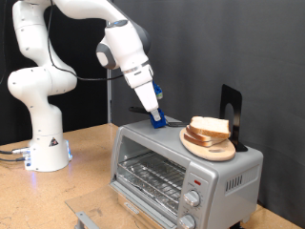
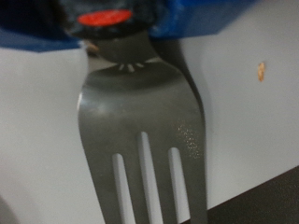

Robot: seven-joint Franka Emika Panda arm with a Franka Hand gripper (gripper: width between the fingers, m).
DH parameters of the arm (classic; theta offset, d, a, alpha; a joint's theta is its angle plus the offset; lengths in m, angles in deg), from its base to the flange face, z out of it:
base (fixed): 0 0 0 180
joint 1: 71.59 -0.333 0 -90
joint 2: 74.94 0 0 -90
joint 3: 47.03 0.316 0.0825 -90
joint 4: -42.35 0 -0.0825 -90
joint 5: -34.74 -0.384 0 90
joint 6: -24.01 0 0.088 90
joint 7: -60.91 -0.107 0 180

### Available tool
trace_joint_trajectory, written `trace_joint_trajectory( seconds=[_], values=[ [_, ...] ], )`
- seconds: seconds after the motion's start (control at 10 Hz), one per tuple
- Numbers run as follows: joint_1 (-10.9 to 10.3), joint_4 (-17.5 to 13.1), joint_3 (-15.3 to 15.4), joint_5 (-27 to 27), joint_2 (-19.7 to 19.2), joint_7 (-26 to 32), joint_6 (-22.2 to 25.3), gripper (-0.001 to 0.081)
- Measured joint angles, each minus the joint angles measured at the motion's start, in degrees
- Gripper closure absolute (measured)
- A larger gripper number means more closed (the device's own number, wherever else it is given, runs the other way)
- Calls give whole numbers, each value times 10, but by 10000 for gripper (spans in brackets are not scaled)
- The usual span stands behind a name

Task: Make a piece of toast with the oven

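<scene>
Closest to me is a dull grey metal fork with four tines [image 2: 149,149]. It fills the wrist view below a blue and red handle piece, so I judge my fingers [image 1: 157,118] are clamped on that fork's handle, though the pads themselves do not show. The fork lies roughly level across my fingers, its tines just over the flat top of the small boxy silver-grey toaster oven [image 1: 186,172].

Just beyond my fingers, towards the exterior view's right, sits a round wooden plate [image 1: 212,146] on that same top. It carries a small stack of squarish slices of pale bread with tan crusts. A black upright stand [image 1: 232,113] rises behind the plate.

Below me the oven's glass door looks open, its wire rack bare, the oven standing on the wooden table [image 1: 91,153].
</scene>
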Motion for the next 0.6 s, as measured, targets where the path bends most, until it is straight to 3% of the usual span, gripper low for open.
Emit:
trace_joint_trajectory(
  seconds=[0.6],
  values=[
    [-3,-19,1,-14,-28,6,4,124]
  ],
)
